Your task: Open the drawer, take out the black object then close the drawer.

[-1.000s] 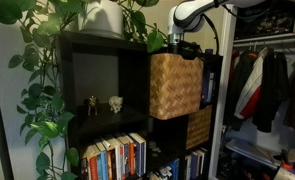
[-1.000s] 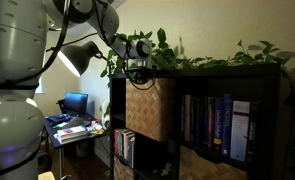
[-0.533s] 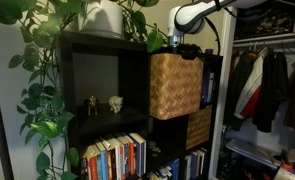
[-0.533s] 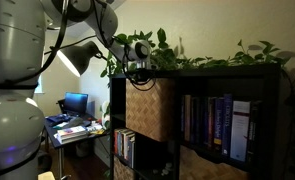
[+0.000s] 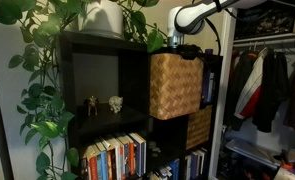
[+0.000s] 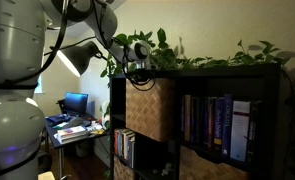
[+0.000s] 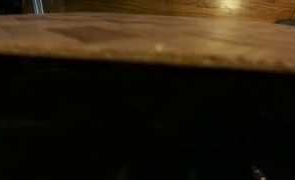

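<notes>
The drawer, a light tan wicker basket [image 5: 174, 85], sticks partly out of its cubby in the black shelf [image 5: 97, 45]. It also shows in an exterior view [image 6: 150, 108]. My gripper [image 5: 184, 49] hangs right at the basket's top rim in both exterior views [image 6: 139, 71], fingers pointing down into it. Its fingertips are hidden, so I cannot tell whether it is open or shut. The wrist view shows the tan woven rim [image 7: 147, 40] above a dark interior. The black object is not visible.
A darker, smaller woven basket [image 5: 198, 127] sits in the cubby diagonally below. Two small figurines [image 5: 115, 102] stand in the neighbouring cubby, with books [image 5: 115, 157] beneath. Trailing plants [image 5: 47, 70] cover the shelf top. Clothes [image 5: 262, 85] hang beside the shelf. A desk with a monitor [image 6: 75, 103] stands behind.
</notes>
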`<state>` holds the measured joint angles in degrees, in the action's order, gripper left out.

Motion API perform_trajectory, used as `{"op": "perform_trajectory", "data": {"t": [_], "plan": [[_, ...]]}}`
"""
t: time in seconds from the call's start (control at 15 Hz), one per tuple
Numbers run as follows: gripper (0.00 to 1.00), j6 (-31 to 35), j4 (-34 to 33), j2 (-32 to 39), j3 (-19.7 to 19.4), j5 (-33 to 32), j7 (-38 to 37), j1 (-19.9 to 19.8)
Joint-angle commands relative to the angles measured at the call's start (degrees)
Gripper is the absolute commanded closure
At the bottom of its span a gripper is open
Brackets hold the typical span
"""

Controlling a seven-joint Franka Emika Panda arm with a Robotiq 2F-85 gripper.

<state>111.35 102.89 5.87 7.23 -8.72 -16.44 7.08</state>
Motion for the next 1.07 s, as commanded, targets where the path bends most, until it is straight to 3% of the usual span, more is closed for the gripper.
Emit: {"op": "perform_trajectory", "data": {"t": [0.0,0.4,0.47,0.67,1.0], "plan": [[0.51,2.2,-0.5,2.4,-1.2,-0.3,-2.2,-0.1],[0.89,-4.6,-3.1,0.0,-1.2,4.9,-0.6,-0.6],[0.92,-5.3,-3.4,-0.7,-1.4,5.5,-0.6,-0.7],[0.95,-7.6,-5.2,-2.0,-1.9,7.2,-0.8,-1.1],[0.92,-10.0,-8.7,-4.6,-3.0,9.6,-0.8,-1.9]]}}
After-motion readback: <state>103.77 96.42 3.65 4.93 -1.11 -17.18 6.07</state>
